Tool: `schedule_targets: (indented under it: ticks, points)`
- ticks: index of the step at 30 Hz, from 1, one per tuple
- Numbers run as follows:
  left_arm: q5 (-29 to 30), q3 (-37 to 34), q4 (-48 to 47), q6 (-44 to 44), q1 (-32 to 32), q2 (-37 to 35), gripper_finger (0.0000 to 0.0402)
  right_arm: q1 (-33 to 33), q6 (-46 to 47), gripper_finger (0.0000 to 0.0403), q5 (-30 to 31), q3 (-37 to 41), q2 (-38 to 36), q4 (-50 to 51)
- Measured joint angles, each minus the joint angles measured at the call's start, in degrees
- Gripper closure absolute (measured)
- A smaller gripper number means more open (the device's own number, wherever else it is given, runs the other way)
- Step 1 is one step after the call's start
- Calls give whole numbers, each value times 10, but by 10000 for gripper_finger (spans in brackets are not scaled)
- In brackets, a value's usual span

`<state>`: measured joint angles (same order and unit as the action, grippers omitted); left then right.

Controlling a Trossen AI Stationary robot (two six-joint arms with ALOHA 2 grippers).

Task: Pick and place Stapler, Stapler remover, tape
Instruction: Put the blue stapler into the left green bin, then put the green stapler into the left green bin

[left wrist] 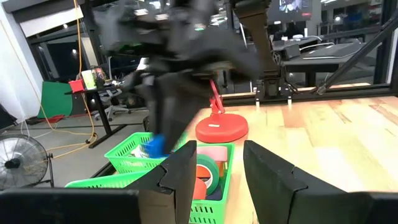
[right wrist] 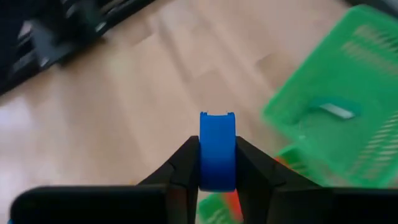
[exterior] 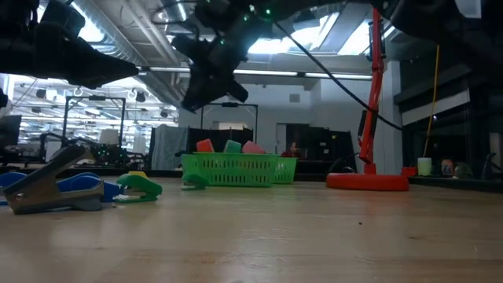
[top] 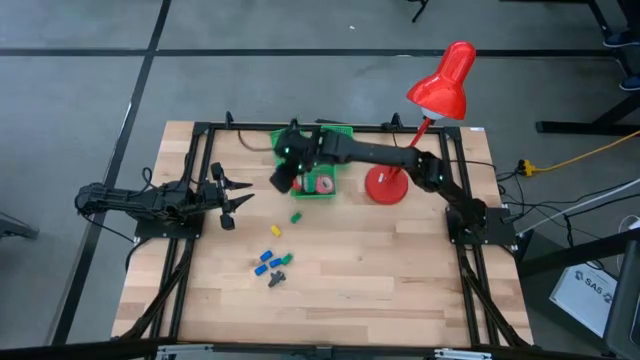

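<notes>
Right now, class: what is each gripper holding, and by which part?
The right gripper pinches a small blue stapler by its two sides, above the green baskets. The left gripper holds nothing.

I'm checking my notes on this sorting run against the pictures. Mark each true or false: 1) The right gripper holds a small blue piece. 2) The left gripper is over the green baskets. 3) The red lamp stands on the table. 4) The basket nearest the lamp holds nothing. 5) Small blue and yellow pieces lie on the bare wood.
1) True: the right gripper is shut on the blue piece.
2) False: the left gripper waits near the table's left edge, away from the green baskets.
3) True: the red lamp stands on the table beside the baskets.
4) False: it holds tape rolls.
5) True: the small pieces lie on the wood.
</notes>
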<state>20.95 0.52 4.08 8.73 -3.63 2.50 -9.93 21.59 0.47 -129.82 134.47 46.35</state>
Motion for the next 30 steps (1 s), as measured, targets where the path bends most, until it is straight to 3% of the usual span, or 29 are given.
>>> schedule_targets:
  ticks: [10,18,21,30]
  points:
    - [0,0,0,0,0,0,274,-68,3,312,2,-1,8,-21]
    - [0,0,1,0,0,0,274,-75,-13,301,32,0,35,-51]
    - [0,0,2,0,0,0,274,-75,-27,284,60,0,38,-56]
    - [0,0,0,0,0,0,274,-75,-20,188,48,0,40,-54]
